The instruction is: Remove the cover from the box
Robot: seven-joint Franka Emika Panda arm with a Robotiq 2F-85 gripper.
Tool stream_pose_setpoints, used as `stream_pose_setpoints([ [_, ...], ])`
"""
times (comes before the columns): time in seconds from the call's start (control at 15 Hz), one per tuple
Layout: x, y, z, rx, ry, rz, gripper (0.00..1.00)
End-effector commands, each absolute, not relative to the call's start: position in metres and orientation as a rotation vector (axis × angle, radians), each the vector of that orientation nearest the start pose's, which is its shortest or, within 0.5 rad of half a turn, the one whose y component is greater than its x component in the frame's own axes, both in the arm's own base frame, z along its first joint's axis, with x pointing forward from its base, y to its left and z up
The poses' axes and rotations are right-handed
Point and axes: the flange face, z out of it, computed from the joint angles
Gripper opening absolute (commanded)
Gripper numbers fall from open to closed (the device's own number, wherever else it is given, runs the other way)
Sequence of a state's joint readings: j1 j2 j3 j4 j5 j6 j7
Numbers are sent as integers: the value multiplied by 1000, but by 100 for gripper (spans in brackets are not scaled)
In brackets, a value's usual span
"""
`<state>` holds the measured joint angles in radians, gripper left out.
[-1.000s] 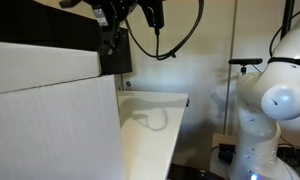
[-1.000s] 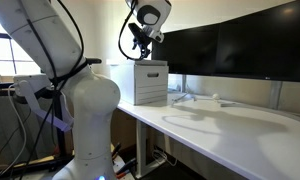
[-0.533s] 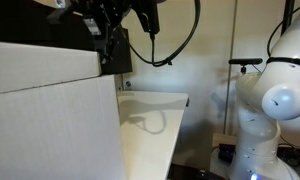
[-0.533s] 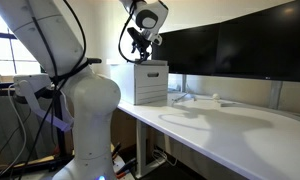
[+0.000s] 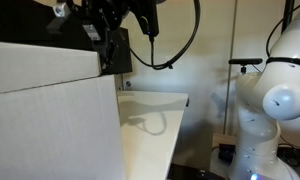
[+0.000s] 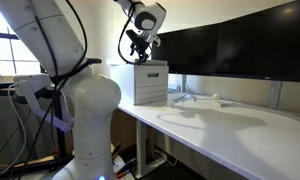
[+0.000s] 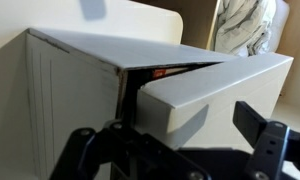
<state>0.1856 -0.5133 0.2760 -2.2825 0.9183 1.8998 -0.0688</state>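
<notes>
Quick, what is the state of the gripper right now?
Gripper: open, fingers spread wide at a corner of the flat white cover on the large white cardboard box; seemingly clamping nothing.

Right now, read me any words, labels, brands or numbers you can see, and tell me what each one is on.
None can be read in any view.
the box: plain white walls, nothing legible.
the cover: plain white, no print.
the dark screens: no text showing.
</notes>
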Motion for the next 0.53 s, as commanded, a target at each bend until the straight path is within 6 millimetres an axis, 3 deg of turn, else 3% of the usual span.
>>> stream_pose_setpoints([
  [0.0, 336, 262, 569, -2383, -323, 10, 100],
  [0.47, 327, 279, 560, -2374, -336, 59, 100],
])
